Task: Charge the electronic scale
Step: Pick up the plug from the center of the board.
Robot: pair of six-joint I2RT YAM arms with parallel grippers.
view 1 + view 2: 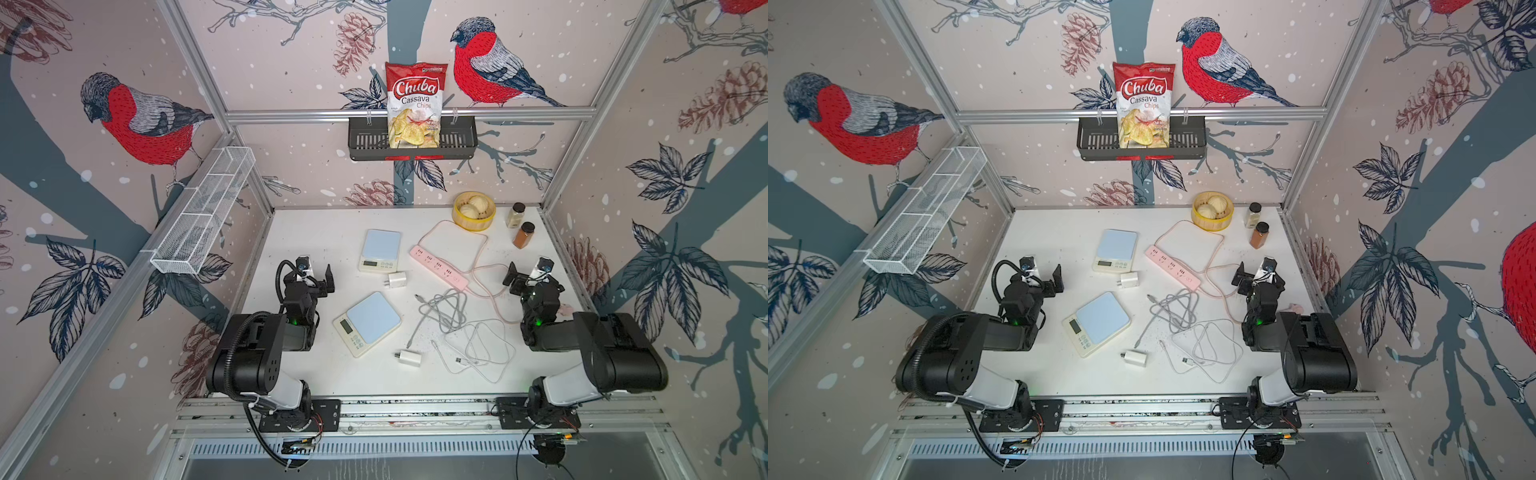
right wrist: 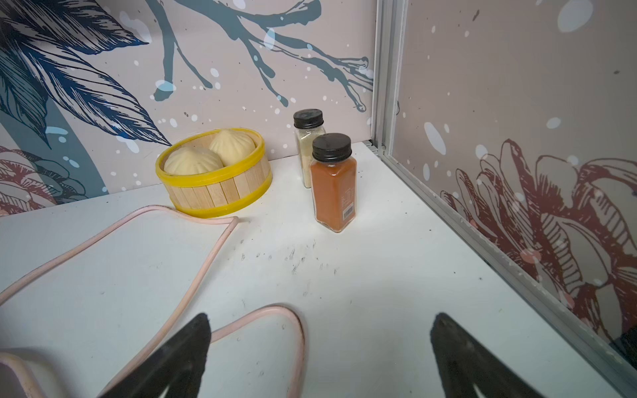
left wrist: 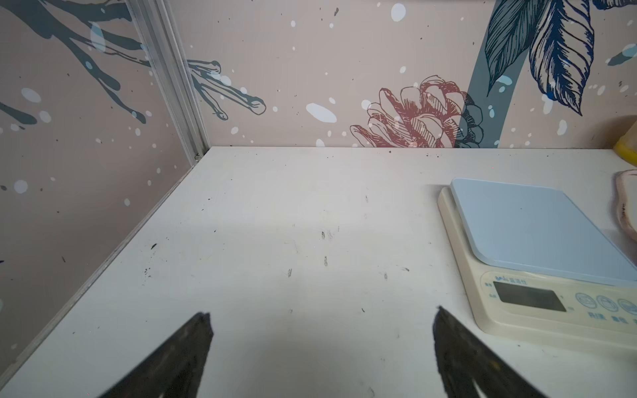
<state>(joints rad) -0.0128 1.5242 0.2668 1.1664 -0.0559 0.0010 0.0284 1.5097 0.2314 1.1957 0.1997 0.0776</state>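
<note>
On the white table between my two arms, everything for the charging lies loose and unconnected. I judge that is why it sits in the middle, where either arm can reach it. The near scale lies at an angle just to the right of my left arm and the far scale sits further back. The near adapter rests close to the near scale's corner, the far adapter just in front of the far scale. The pink power strip runs slantwise at centre, with the grey cable and the white cable heaped in loops near its end. I see no plug in any socket, so I take the job as not begun. My left gripper hangs low over bare table, fingers spread wide with nothing between them, and the far scale is near it toward the table's middle. That arm is folded back, elbow raised, wrist pointing at the back wall. My right gripper mirrors it on the other side, fingers released and empty above a loop of the strip's pink cord. It faces the corner with the steamer basket and the spice jars, which I judge the task does not need
</note>
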